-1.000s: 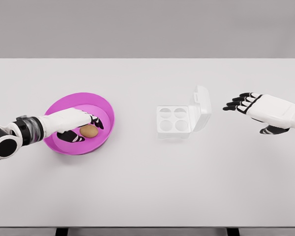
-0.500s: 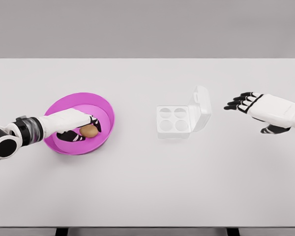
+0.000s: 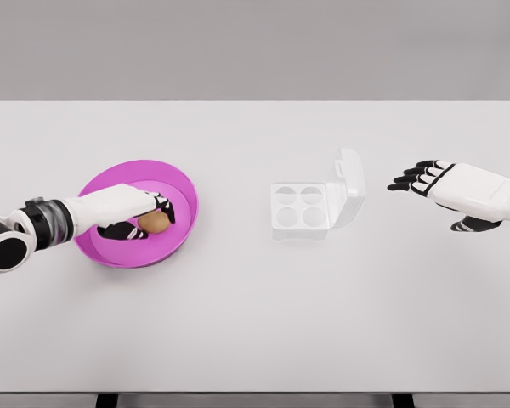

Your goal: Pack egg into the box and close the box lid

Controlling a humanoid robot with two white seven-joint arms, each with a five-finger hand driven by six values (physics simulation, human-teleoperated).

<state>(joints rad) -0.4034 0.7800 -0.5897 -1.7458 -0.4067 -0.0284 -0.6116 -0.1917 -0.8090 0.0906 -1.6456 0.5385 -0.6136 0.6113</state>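
Note:
A brown egg lies in the pink bowl on the left of the white table. My left hand reaches into the bowl, its fingers curled over the top of the egg and the thumb under its left side. The white egg box sits mid-table with four vacant cups, its lid standing open on the right side. My right hand hovers to the right of the box, fingers spread and holding nothing.
The white table runs wide around both objects, with its front edge near the bottom of the view. A grey wall lies behind it.
My left hand has closed in around the egg and shifted slightly up and left with it in the bowl. The right hand has barely moved.

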